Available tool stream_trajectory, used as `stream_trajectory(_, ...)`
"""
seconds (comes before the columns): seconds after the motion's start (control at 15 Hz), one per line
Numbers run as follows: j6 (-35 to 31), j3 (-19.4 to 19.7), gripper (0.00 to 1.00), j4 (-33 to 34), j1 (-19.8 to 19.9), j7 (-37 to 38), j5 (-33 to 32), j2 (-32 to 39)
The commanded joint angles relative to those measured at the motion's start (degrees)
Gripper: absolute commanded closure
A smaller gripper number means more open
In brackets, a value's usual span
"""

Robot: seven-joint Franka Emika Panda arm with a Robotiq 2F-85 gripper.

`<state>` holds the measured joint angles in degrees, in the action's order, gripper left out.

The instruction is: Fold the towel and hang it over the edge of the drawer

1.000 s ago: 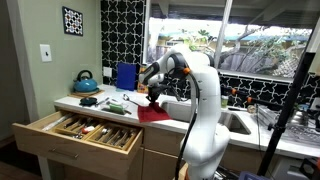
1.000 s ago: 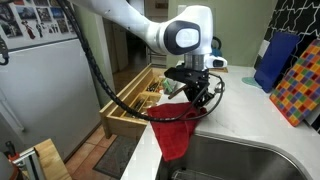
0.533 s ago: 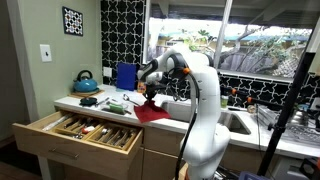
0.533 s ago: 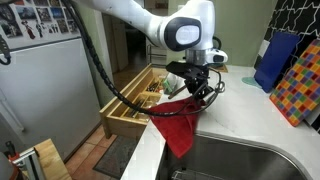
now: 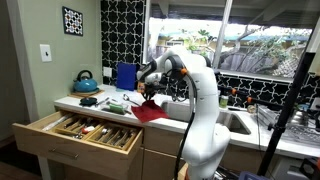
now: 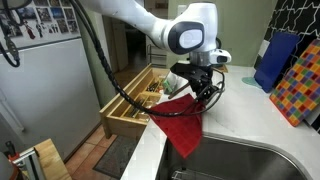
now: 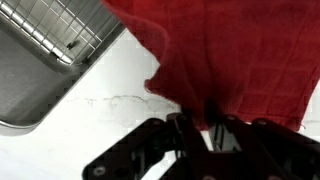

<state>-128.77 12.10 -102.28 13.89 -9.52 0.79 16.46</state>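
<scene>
Robotiq gripper (image 6: 201, 92) releases the red towel (image 6: 181, 124) at its upper edge, fingers opening on the cloth in the wrist view (image 7: 212, 124). Its loose end hangs down across the white countertop (image 6: 225, 120), between the open drawer (image 5: 85, 130) and the sink (image 6: 235, 160).

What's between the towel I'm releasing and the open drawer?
Just the white counter edge lies between the red towel, being released by the gripper, and the drawer, in an exterior view.
</scene>
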Motion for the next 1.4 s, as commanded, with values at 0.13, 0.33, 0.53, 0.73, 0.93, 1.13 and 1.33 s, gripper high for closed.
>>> stream_trajectory(0.13, -1.21, -1.03, 0.29, 0.94, 0.81, -0.71, 0.91, -0.12)
stream_trajectory(0.33, -1.98, -0.94, 0.07, 1.18, 0.82, -0.59, 0.75, -0.86)
stream_trajectory(0.53, -3.30, -0.70, 0.00, 1.07, 0.78, -0.41, 0.27, -2.48)
stream_trajectory(0.73, -2.54, -0.70, 0.00, 2.13, 0.56, -0.01, -0.02, -2.03)
stream_trajectory(0.93, -2.52, -0.61, 0.00, 2.00, 0.60, -0.11, 0.12, -3.46)
stream_trajectory(1.13, 0.73, 0.35, 0.00, 1.69, 0.72, 3.53, -0.45, -3.76)
stream_trajectory(1.33, 4.85, 1.73, 0.00, 0.43, 1.20, 8.40, -0.51, -4.66)
